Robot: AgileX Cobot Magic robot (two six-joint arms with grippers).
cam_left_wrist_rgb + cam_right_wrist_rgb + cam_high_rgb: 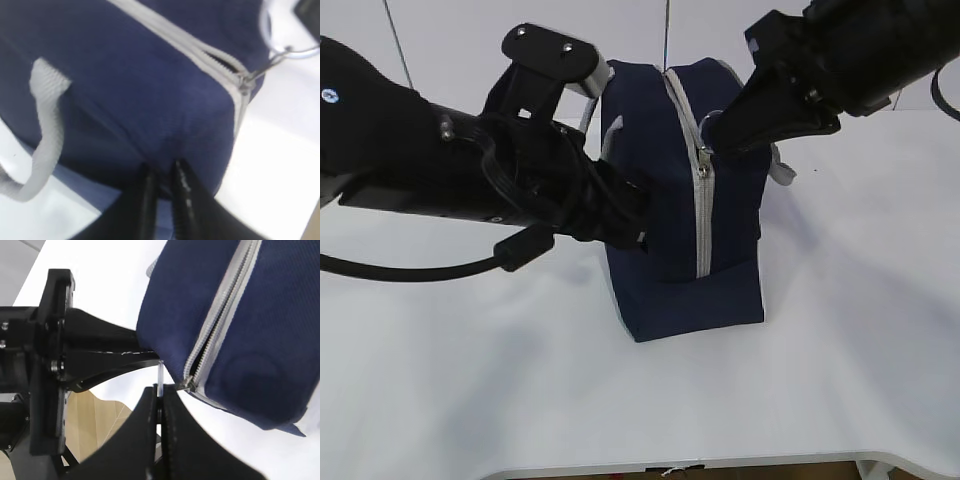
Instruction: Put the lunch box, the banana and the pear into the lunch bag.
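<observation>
The left fingers (161, 175) pinch the lunch bag (670, 215) fabric at its left side. The right fingers (160, 397), closed, grip the zipper's ring pull (160, 377) at the bag's top; the zipper (701, 190) runs toward the near end

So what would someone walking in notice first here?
A boxy navy fabric lunch bag stands mid-table, gripped from both sides. The left gripper pinches the fabric of its side, and the right gripper is shut on the metal ring pull of the grey zipper, barely opened.
</observation>
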